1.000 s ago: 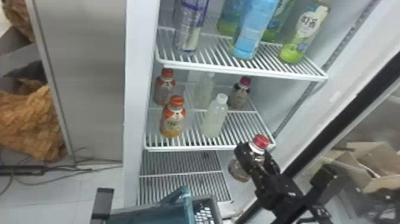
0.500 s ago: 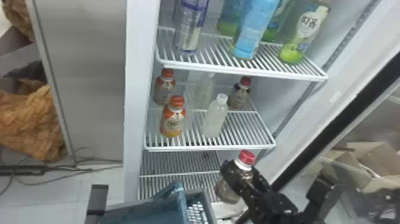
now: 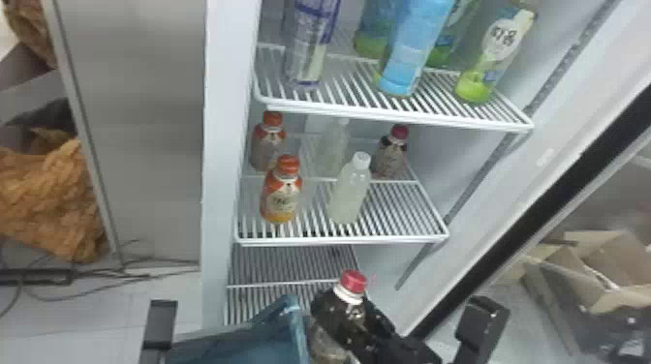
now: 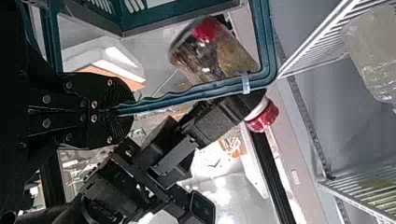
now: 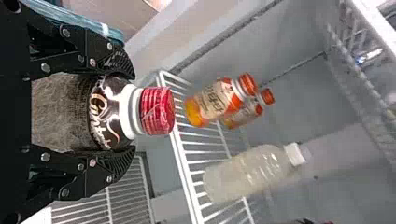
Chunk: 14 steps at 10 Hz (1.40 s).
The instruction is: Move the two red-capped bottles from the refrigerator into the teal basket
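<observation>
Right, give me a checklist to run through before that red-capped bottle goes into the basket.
1. Right gripper on the bottle: ok, a finger on either side of it.
2. Cap on the bottle: ok.
3. Left gripper steadying the teal basket: ok, its fingers pinch the rim.
4. Bottle over the basket's opening: ok, the head view has it over the basket.
5. Space on the basket's floor: cannot tell, the floor is out of sight.
6. Second red-capped bottle in the basket: not ok, it stands on a refrigerator shelf.
</observation>
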Each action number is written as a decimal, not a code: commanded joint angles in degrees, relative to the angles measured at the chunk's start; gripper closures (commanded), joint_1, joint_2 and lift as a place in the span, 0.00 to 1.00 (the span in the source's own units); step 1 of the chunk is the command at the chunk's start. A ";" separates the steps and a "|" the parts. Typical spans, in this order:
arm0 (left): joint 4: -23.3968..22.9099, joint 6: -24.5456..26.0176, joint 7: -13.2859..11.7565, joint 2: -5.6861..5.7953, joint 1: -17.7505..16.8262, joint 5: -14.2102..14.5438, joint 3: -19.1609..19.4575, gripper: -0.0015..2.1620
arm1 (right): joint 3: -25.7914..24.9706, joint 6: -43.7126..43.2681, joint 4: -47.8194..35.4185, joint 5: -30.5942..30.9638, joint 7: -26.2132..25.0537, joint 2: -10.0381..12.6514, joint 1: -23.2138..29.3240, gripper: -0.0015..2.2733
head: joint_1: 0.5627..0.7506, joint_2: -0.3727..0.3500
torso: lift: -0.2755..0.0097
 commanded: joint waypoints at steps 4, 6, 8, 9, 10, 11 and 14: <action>0.00 0.00 0.00 0.00 0.00 0.14 -0.10 0.53 | -0.53 3.36 -0.12 0.31 -0.06 0.11 -0.01 0.24 | 0.70 0.03 | 0.17; 0.00 0.00 0.00 0.00 0.00 0.26 -0.21 0.53 | -0.87 3.36 0.30 0.31 -0.06 0.11 -0.43 0.14 | 0.70 0.03 | 0.17; 0.00 0.00 0.00 -0.09 0.00 0.37 -0.33 0.53 | -0.87 0.55 1.43 1.45 -0.24 0.29 -1.13 0.12 | 0.70 0.03 | 0.17; 0.00 0.00 0.00 -0.09 0.00 0.49 -0.44 0.53 | -1.21 -3.67 2.69 2.48 -0.68 0.46 -1.98 0.12 | 0.70 0.03 | 0.17; 0.00 0.00 0.00 0.00 0.00 0.49 -0.56 0.53 | -2.24 -7.47 5.08 2.93 -0.77 0.99 -3.38 0.12 | 0.70 0.03 | 0.17; 0.00 0.00 0.00 -0.09 0.00 0.60 -0.56 0.53 | -3.96 -11.12 7.19 4.19 -0.85 1.60 -5.07 0.12 | 0.70 0.03 | 0.17; 0.00 0.00 0.00 -0.09 0.00 0.83 -0.90 0.53 | -6.36 -22.37 13.52 7.39 -3.05 1.87 -10.56 0.12 | 0.70 0.03 | 0.17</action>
